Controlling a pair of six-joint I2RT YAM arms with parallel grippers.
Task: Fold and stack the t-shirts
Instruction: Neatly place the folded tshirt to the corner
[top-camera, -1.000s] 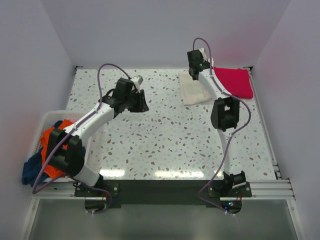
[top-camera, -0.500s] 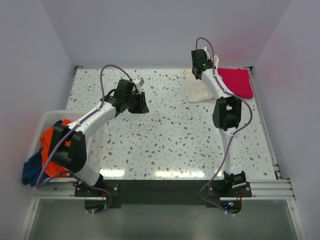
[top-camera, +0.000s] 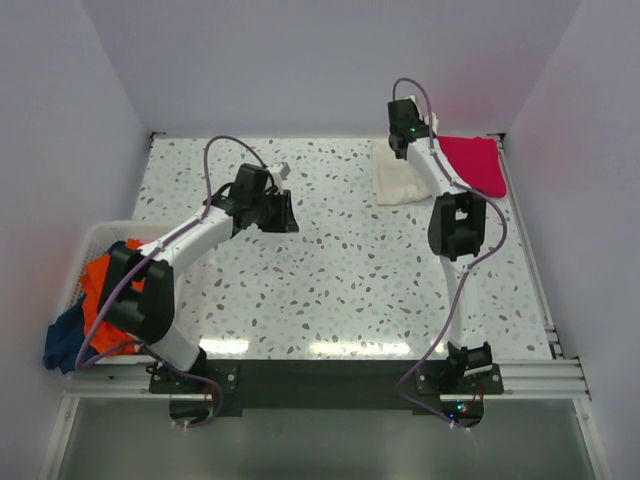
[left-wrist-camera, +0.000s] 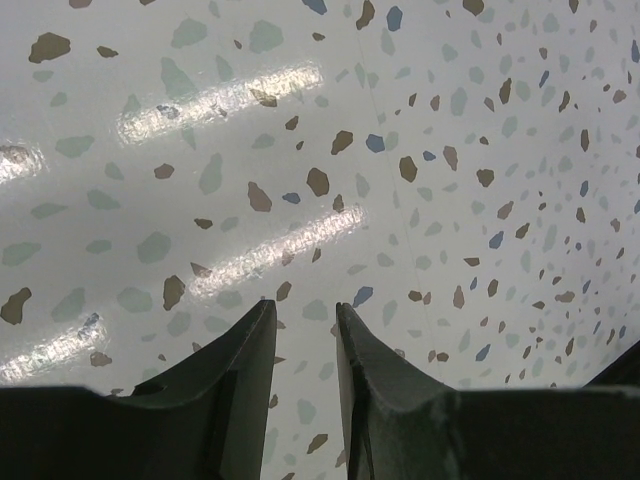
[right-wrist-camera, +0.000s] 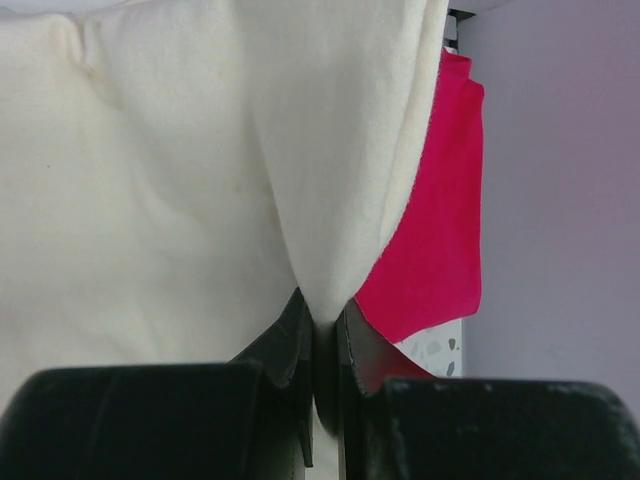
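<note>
Cream shirt (top-camera: 393, 182) has shifted rightward, its fold pinched in right fingers (right-wrist-camera: 288, 345), seen only wrist-side; left fingers (left-wrist-camera: 235, 375) part-open, empty.

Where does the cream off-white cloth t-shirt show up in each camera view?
Top external: the cream off-white cloth t-shirt lies at the far right of the speckled table, partly under the right arm.
Left wrist: not in it.
Right wrist: it fills the left and centre, pinched in the right pincer.
Shared landmark: the magenta-red cloth t-shirt, just right of it in both views.
</note>
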